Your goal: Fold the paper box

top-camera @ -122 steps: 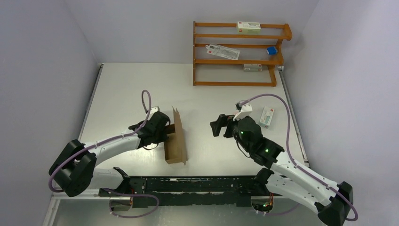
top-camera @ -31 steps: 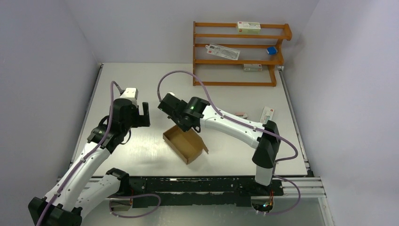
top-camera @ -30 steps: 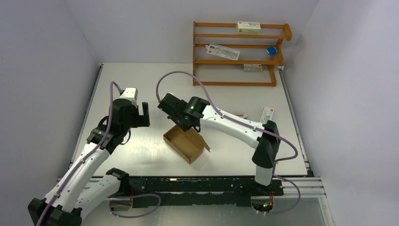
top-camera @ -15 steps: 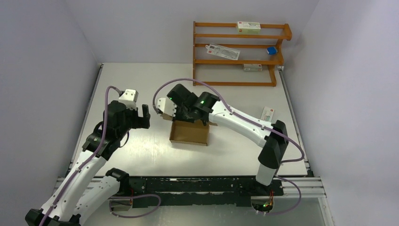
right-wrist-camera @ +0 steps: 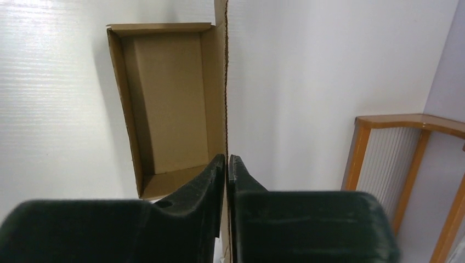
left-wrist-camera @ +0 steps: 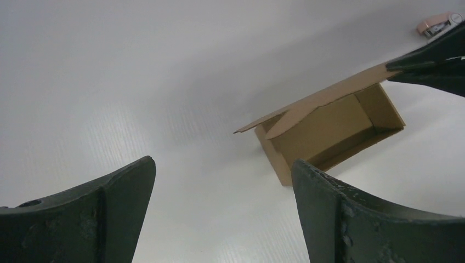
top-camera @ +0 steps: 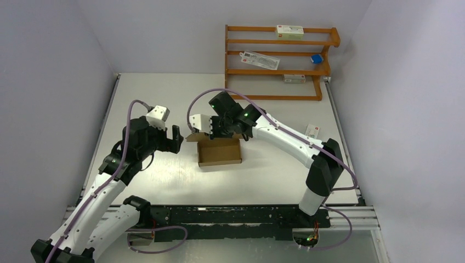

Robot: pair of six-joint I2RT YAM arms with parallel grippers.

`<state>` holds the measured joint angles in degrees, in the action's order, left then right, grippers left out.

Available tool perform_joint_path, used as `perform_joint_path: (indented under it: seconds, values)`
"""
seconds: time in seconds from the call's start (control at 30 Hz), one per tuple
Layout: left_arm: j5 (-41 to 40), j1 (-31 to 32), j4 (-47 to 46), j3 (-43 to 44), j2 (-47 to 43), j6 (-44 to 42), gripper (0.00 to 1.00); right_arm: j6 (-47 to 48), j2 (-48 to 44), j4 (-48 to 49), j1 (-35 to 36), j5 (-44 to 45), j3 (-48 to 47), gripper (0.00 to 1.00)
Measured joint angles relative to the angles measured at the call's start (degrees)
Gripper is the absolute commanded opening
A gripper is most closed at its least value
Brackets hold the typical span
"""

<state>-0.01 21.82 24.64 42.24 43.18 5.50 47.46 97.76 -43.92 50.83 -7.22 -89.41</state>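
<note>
The box [top-camera: 219,152] lies open on the surface [top-camera: 164,181], its long axis running left-right across both arms. The right gripper [right-wrist-camera: 226,159] is pinched tight on the raised far long panel. The left gripper [left-wrist-camera: 222,163], spread wide and empty, hovers just beyond the box's left end, so it looks the nearer one to that end.

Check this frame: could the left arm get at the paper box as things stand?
Probably yes. The left pincer is open and faces the paper box's left end, with only bare table between them. The right pincer is pinched on the far flap, so the near side looks free.
</note>
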Motion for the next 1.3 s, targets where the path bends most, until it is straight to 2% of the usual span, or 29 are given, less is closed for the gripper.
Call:
perform_joint_path:
  seconds: [0.2, 0.33, 0.47, 0.63, 0.77, 0.9, 0.97, 1.1, 1.3]
  values:
    - [3.8, 0.0, -0.7, -0.4, 0.1, -1.8, 0.98, -0.2, -0.4, 2.4, 0.0, -1.3, 0.7, 0.48]
    - [5.7, 0.0, -1.2, -1.3, 0.2, -3.0, 0.99, -1.8, -3.3, 4.8, -0.1, -1.3, 2.1, 0.56]
    - [7.4, 0.0, -1.4, -2.0, 0.3, -3.6, 0.99, -5.0, -11.3, 8.7, -0.5, -1.3, 7.8, 0.66]
    - [9.3, 0.0, -2.3, -2.0, 1.9, -5.5, 0.99, -10.9, -20.7, 14.3, -3.7, -3.1, 15.9, 0.69]
    - [9.7, 0.0, -2.4, -1.9, 4.1, -6.4, 0.98, -16.0, -24.5, 17.4, -8.4, -3.3, 22.1, 0.73]
    - [9.8, 0.0, -1.8, -0.3, 7.5, -7.4, 0.99, -20.2, -26.5, 20.2, -12.3, -3.5, 26.8, 0.76]
    - [9.9, 0.0, -1.7, 1.0, 9.1, -8.0, 0.92, -22.0, -27.8, 23.1, -14.5, -4.0, 30.0, 0.76]
    - [10.5, 0.0, -1.9, 3.4, 11.8, -9.7, 0.89, -24.2, -28.8, 27.9, -17.8, -4.9, 35.2, 0.76]
    - [13.0, 0.0, -2.0, 4.5, 16.0, -11.4, 0.84, -24.8, -26.3, 30.9, -19.3, -5.7, 36.7, 0.75]
